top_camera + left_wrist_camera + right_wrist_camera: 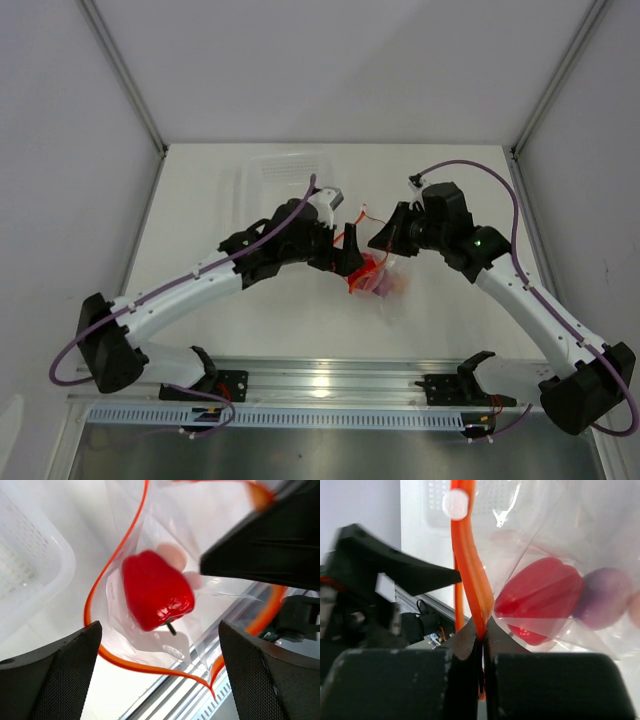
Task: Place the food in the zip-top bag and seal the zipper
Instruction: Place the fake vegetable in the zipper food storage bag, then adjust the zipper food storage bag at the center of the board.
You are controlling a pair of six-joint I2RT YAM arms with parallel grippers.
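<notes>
The clear zip-top bag (pixel 390 290) hangs at mid-table between both arms. My right gripper (pixel 483 636) is shut on its orange-red zipper (pixel 470 575), holding the mouth up. Through the plastic I see the food: the red pepper (pixel 540 597), the purple piece (pixel 605 597) and a peach edge (pixel 635 607). My left gripper (pixel 159 645) is open above the gaping mouth, nothing between its fingers (pixel 55 675). Below it the red pepper (pixel 157 590) lies inside the bag with the peach ball (pixel 172 552) behind it. The zipper (pixel 91 610) loops around them.
A white plastic tray (pixel 285 172) stands behind the arms at the back of the table and shows as the tray (pixel 25 575) to the left of the bag. The aluminium rail (pixel 330 385) runs along the near edge. The two grippers (pixel 365 245) are close together.
</notes>
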